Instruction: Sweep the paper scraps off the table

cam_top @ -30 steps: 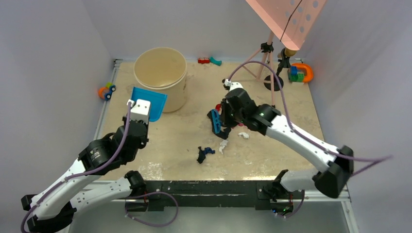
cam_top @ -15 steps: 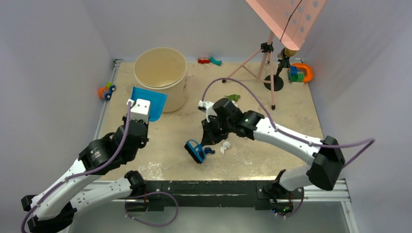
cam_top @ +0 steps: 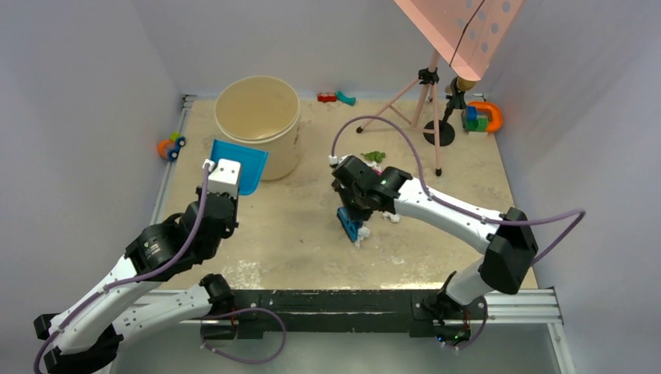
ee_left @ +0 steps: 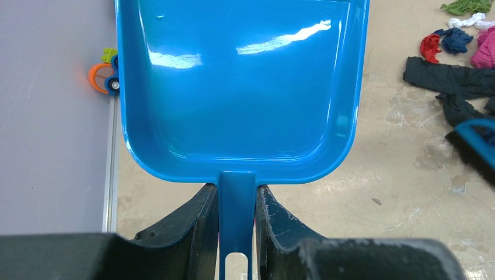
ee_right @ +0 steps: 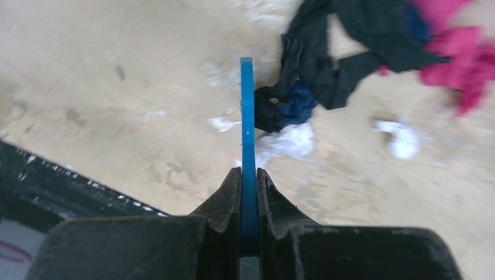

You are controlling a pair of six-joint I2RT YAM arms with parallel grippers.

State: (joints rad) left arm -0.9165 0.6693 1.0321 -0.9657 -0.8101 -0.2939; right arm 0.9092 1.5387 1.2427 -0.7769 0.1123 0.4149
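My left gripper (ee_left: 236,189) is shut on the handle of a blue dustpan (ee_left: 239,87), which is held in the air near the bucket at the table's left (cam_top: 242,165). My right gripper (ee_right: 248,175) is shut on the blue hand brush (ee_right: 247,116), held edge-on and low over the beige table (cam_top: 288,226) at its middle (cam_top: 350,224). Paper scraps lie just right of the brush: a black wad (ee_right: 350,35), pink (ee_right: 461,58), dark blue (ee_right: 297,102) and white (ee_right: 292,140). A green scrap (cam_top: 374,157) lies behind the right arm. Some scraps are hidden under that arm in the top view.
A beige bucket (cam_top: 257,117) stands at the back left beside the dustpan. A toy car (cam_top: 171,145) sits at the left rail. Red and teal blocks (cam_top: 335,97), a tripod stand (cam_top: 433,101) and orange, blue and green toys (cam_top: 483,117) line the back edge.
My right arm swung the brush forward and left, then back right to the middle. The dark scraps near the front went with it. The left arm and dustpan have not moved.
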